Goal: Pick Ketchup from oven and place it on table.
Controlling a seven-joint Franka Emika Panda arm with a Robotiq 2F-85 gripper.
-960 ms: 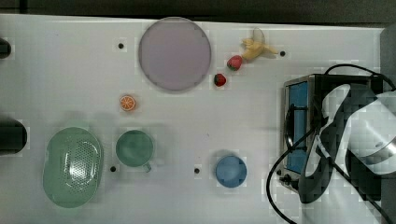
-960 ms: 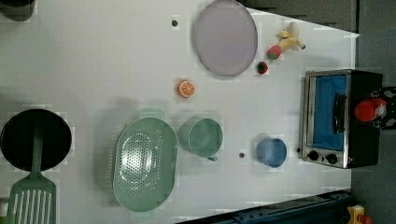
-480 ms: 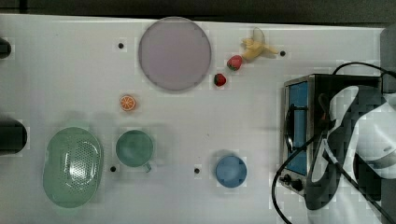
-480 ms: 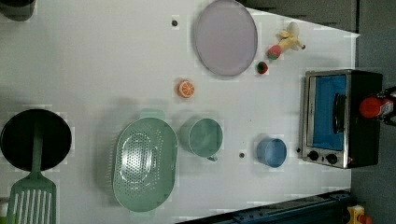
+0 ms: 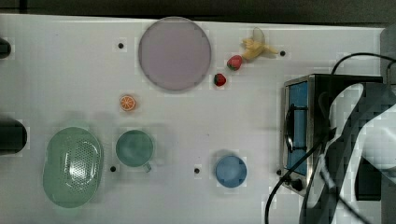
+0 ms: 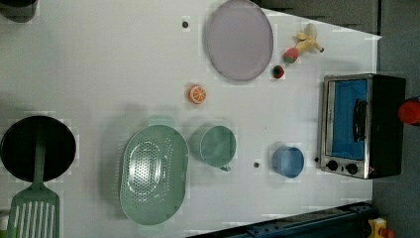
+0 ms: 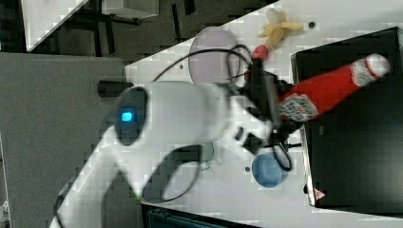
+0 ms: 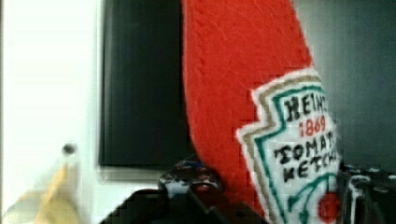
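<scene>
White table [image 5: 56,70], oven [image 6: 361,126] at the left view's right edge, door closed.
Gripper [image 7: 278,111] pinches the Ketchup [image 7: 328,92] at its labelled lower body; in the right view the bottle slants over the oven's black top, white cap away from the arm. Blue bowl [image 5: 230,171] sits just beside the oven front; banana [image 5: 256,46] and two strawberries [image 5: 234,62] lie near the round plate [image 5: 174,52].

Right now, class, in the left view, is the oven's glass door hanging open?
No. In the left view the oven has its blue glass door flush in the steel frame, handle across the front, so it is closed.
</scene>
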